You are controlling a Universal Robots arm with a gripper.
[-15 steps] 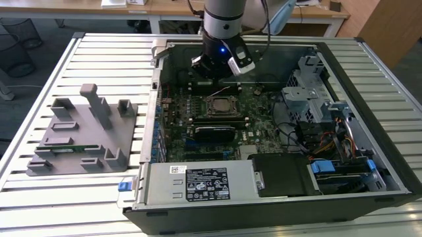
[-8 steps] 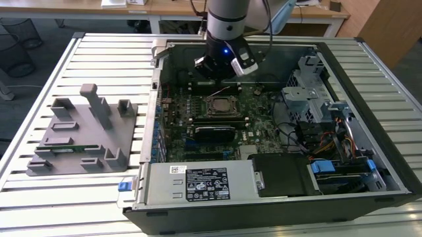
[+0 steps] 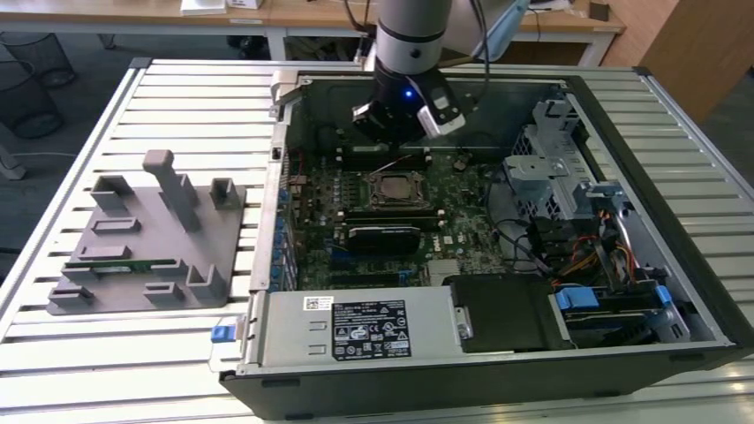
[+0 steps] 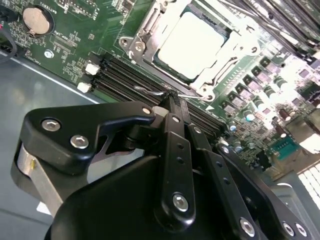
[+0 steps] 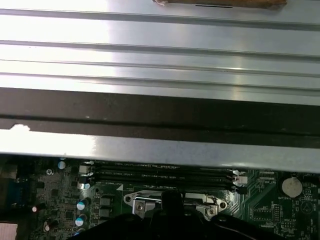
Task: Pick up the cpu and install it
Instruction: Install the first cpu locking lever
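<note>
The cpu [image 4: 192,42] has a shiny silver top and lies flat inside the metal-framed socket [image 4: 145,35] on the green motherboard. The exterior view shows the cpu [image 3: 390,188] in the middle of the open computer case. My gripper [image 4: 173,100] is shut with nothing between its fingers. Its tip is beside the thin wire lever [image 4: 155,91] at the socket's edge, just off the cpu. In the exterior view my gripper [image 3: 401,132] hangs over the board just behind the socket. The first wrist view has the gripper [image 5: 171,200] in front of the socket frame [image 5: 135,200].
Black memory slots [image 4: 125,80] run beside the socket. A coin battery [image 4: 36,17] sits on the board. A grey fixture [image 3: 147,238] holding a green memory stick [image 3: 130,263] stands at the exterior view's left. The power supply [image 3: 353,327] and drive cage [image 3: 554,168] stand inside the case.
</note>
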